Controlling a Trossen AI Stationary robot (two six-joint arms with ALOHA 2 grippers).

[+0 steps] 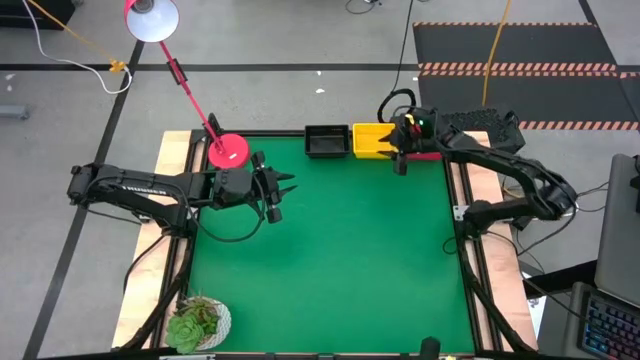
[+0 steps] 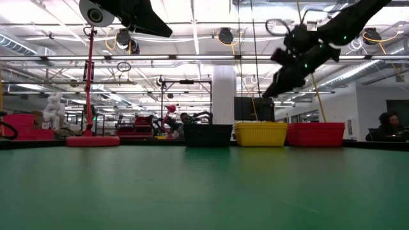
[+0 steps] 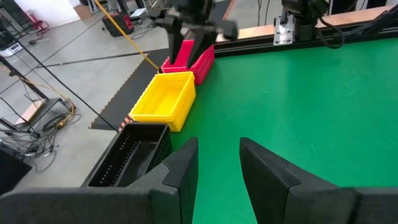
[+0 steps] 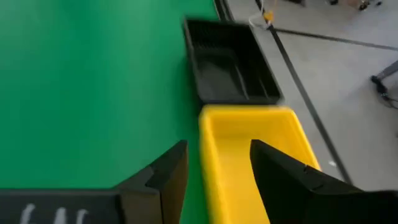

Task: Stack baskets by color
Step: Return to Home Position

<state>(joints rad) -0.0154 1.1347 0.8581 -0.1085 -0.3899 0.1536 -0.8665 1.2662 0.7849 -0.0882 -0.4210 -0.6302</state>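
Baskets of slotted plastic stand touching along the surface's (image 2: 204,191) twelve-o'clock edge in the low view: black basket (image 2: 208,135), yellow basket (image 2: 261,133), red basket (image 2: 316,134), with open flat green in front.

From above, the right claw (image 1: 400,163) hovers by the yellow basket and the left claw (image 1: 285,195) is at ten o'clock.

In the wrist views both claws are released.

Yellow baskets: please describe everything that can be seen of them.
The yellow baskets are bright, plastic-looking, shallow and rectangular, with slotted sides. They sit upright, nested into one stack, and the top one looks empty. The stack stands at the far edge of the table, close between the black baskets and the red baskets. The right gripper hovers above it with its fingers open, not touching it.
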